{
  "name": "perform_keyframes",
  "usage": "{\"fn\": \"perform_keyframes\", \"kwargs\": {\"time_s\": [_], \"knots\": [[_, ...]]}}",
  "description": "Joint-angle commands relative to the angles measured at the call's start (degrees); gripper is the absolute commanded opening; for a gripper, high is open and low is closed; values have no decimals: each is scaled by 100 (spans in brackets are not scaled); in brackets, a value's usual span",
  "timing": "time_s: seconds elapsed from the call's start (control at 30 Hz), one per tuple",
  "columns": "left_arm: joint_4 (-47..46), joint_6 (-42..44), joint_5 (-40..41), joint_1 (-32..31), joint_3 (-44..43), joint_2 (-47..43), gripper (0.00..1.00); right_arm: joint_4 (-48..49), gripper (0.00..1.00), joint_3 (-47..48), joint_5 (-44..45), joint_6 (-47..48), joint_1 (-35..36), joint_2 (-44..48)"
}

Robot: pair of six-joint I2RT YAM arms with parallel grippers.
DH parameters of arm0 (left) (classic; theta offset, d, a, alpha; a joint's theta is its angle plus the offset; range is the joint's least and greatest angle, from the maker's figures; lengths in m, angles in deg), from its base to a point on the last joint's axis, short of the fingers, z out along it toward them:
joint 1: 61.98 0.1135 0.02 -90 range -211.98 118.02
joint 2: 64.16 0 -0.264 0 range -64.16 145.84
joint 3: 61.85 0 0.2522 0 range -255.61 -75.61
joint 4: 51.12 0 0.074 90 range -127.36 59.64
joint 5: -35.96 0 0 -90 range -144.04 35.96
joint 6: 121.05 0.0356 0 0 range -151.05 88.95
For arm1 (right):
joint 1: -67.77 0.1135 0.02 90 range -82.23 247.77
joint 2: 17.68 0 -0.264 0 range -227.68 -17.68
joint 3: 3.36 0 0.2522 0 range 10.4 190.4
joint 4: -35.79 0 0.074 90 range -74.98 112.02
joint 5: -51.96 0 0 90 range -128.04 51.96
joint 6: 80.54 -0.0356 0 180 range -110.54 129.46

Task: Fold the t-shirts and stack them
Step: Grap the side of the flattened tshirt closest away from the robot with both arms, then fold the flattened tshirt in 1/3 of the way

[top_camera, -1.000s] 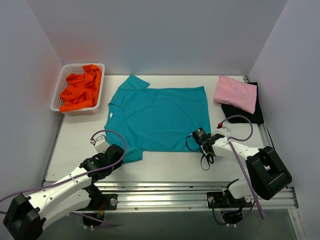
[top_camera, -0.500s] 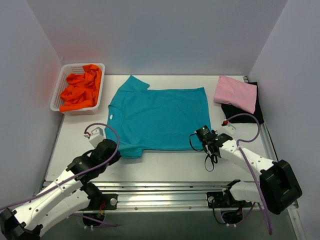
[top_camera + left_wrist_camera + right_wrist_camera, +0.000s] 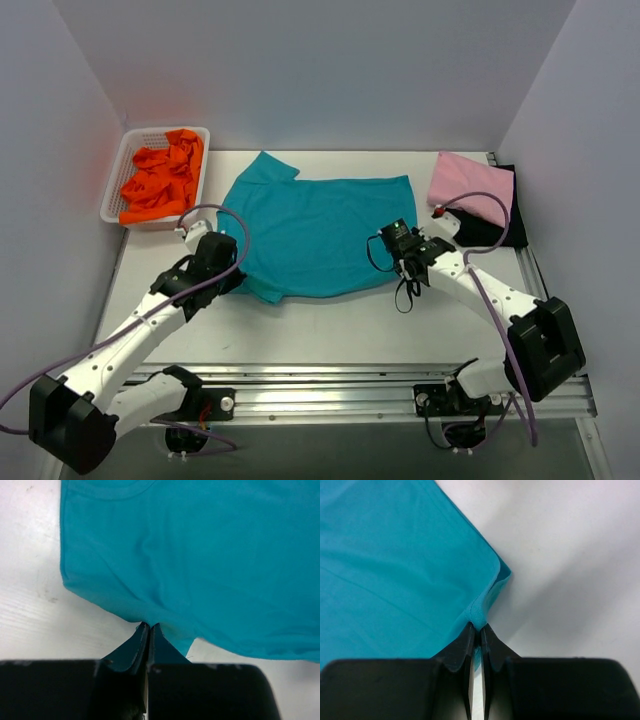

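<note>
Two claws are pinching the teal shirt, which is lying in the middle of the table, long axis running left to right, collar pointing left. Left claw is gripping its near left edge; right claw is gripping the near hem corner. White basket, far left, is holding orange shirts. Pink shirt is resting on black shirt, far right.
</note>
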Motion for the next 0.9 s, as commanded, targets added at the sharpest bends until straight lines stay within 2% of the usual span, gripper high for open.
{"fn": "perform_keyframes", "kwargs": {"time_s": [0.0,0.13,0.17,0.2,0.23,0.27,0.3,0.33,0.37,0.4,0.43,0.47,0.5,0.57,0.7,0.87], "knots": [[-639,429,-323,218,-722,440,3,-151,0,545,505,160,-55,-344],[-1077,648,-893,726,-1302,1380,4,-2,0,1142,505,353,-326,-1098],[-1218,693,-1069,1058,-1469,1670,4,94,0,1474,479,415,-458,-1310],[-1245,789,-1280,1192,-1992,2395,4,95,0,1704,462,407,-581,-1591],[-1280,894,-1482,1350,-2346,2863,6,260,0,1958,366,502,-852,-2246],[-1072,1026,-1606,1587,-2784,3895,8,245,0,2648,278,599,-1003,-2635],[-878,1288,-1651,1685,-3972,4427,26,62,0,3177,77,635,-1152,-3126],[-676,1499,-1773,1764,-4637,4989,63,-445,4,3809,-73,783,-1319,-4080],[-187,1684,-1705,1808,-5322,5978,89,-737,18,5181,-57,863,-1504,-4516],[62,1817,-1617,1852,-6573,6380,98,-931,71,5839,134,1177,-1549,-4912],[290,1914,-1660,1888,-7073,6758,94,-1516,96,6481,302,1215,-1567,-5472],[780,1932,-1773,1940,-7495,7232,94,-1766,100,7009,364,1250,-1593,-5643],[846,1889,-1957,2054,-7769,7315,94,-1916,100,7615,356,1294,-1611,-5750],[602,1862,-2029,2081,-7677,7080,94,-1927,100,7648,365,1338,-1620,-5620],[21,1914,-1924,2151,-6956,6341,94,-1444,100,6396,514,1285,-1550,-4638],[-278,2177,-1844,2152,-6989,6049,94,-206,100,5249,349,1802,-1462,-3949]]}}
